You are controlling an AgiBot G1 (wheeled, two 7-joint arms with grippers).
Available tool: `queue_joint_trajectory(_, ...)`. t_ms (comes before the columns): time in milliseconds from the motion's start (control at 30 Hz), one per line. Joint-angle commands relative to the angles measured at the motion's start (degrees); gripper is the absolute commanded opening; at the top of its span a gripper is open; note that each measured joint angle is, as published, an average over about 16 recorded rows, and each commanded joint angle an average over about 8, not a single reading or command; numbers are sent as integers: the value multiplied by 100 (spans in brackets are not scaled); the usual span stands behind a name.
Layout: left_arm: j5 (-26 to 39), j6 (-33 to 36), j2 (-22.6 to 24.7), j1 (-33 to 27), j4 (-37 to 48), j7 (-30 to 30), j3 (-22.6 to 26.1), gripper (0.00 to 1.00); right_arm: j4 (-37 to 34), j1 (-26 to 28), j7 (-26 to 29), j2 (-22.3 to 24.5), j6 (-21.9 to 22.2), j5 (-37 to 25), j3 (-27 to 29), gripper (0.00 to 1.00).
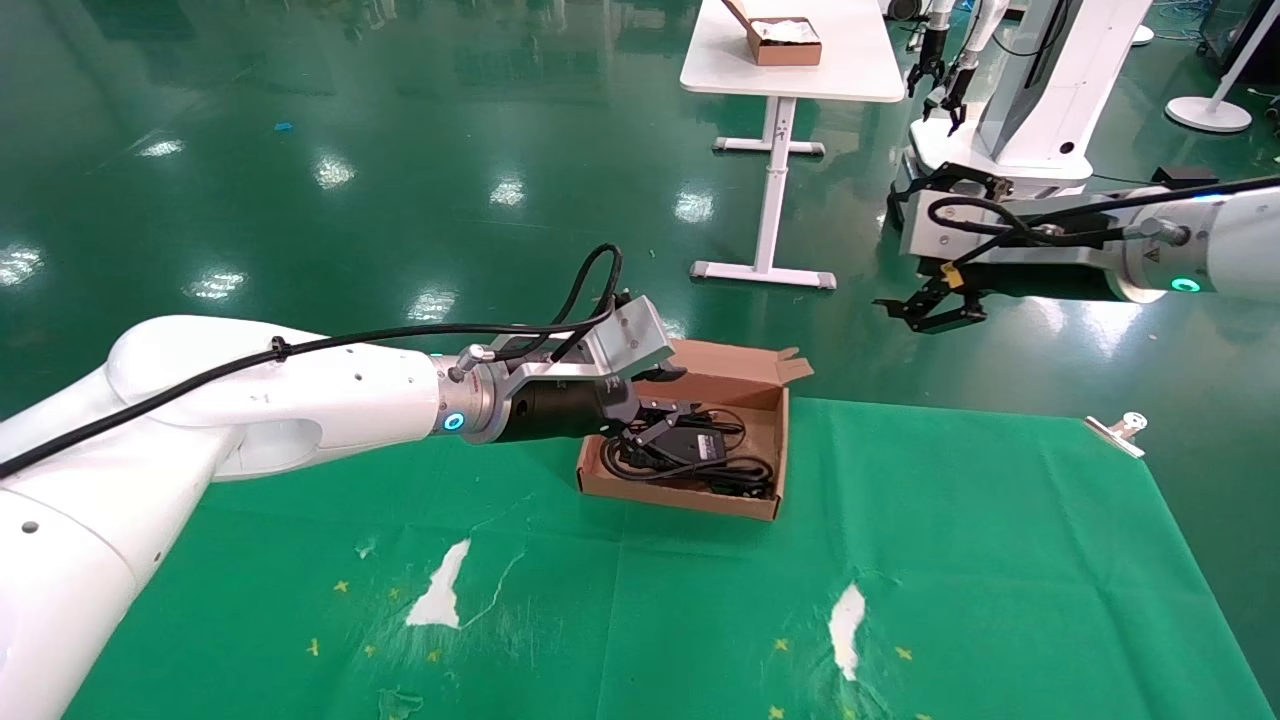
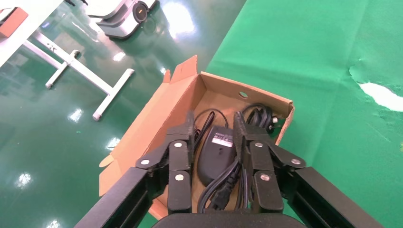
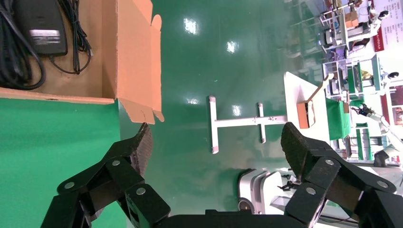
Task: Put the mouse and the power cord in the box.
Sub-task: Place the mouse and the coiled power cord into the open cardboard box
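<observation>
Left wrist view: black oval mouse (image 2: 216,156), grey-labelled, lies in box (image 2: 142,137) between left gripper's (image 2: 214,142) parted, empty fingers (image 2: 180,152).

- Your left arm (image 1: 250,400) is glossy white and rounded, dotted with small dark screw holes; a black cable (image 1: 330,345) runs along its top, clipped once, and loops up near the wrist.
- Its wrist carries a silver collar, a glowing cyan ring (image 1: 455,421), a black cylinder and a grey metal bracket.
- Your left gripper (image 2: 214,142) has black linkage fingers with silver rivets and ribbed pads.
- Your right arm (image 1: 1235,245) matches it, with a yellow tag at the wrist.
</observation>
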Motion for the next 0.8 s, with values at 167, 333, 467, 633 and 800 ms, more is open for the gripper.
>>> queue_joint_trajectory(167,-220,214,-252,195,-286,-78,-182,100,310,-241,235,119,-122,196,104,100)
queue_joint_trajectory(333,-546,505,-616,491,-718,-220,-430,100,885,-666,676,363,-374,556,295,100)
queue_joint_trajectory(467,-808,738,-908,729,-1066,-333,-629,100,1347,-1008,1030,559,-577,846,448,100)
queue_joint_trajectory(633,-1134,1029,-1272,1026,-1499,-475,-877,100,1922,-1433,1471,803,-830,1207,639,100)
queue_joint_trajectory(800,-1460,1319,-1636,1322,-1931,-617,-1124,100,2497,-1858,1911,1046,-1082,1567,829,100)
